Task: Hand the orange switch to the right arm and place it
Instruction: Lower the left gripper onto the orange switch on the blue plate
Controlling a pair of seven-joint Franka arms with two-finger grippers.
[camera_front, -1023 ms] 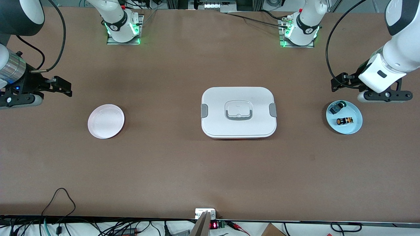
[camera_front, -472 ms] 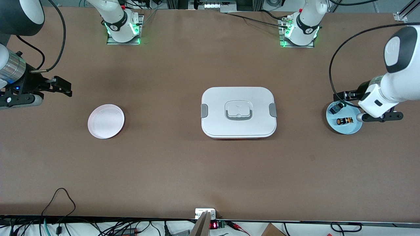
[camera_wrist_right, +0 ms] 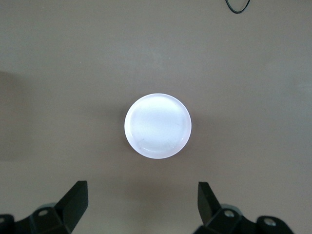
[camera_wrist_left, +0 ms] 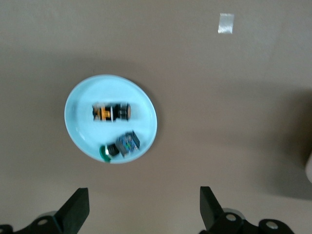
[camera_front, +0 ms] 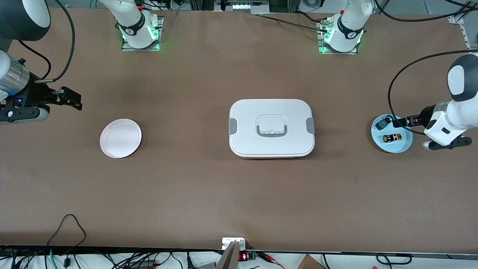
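The orange switch [camera_front: 392, 138] [camera_wrist_left: 111, 112] lies on its side on a light blue plate [camera_front: 401, 146] [camera_wrist_left: 80, 129] at the left arm's end of the table. A dark part with a green cap [camera_front: 383, 122] [camera_wrist_left: 119, 146] lies on the same plate. My left gripper [camera_front: 400, 122] [camera_wrist_left: 144, 209] hangs open over the plate's rim and holds nothing. In the left wrist view its fingers [camera_wrist_left: 78, 208] frame bare table, with the plate just off them. My right gripper [camera_front: 74, 100] [camera_wrist_right: 141, 207] waits open and empty above the table at the right arm's end.
A pale pink plate [camera_front: 120, 138] [camera_wrist_right: 157, 126] with nothing on it sits near the right gripper. A white lidded box with grey clips and handle [camera_front: 272, 127] stands mid-table. A small strip of tape [camera_wrist_left: 225, 23] is stuck to the table.
The left arm has come down and swung toward the front camera, which brought its open gripper to the blue plate's rim. The right arm has not moved.
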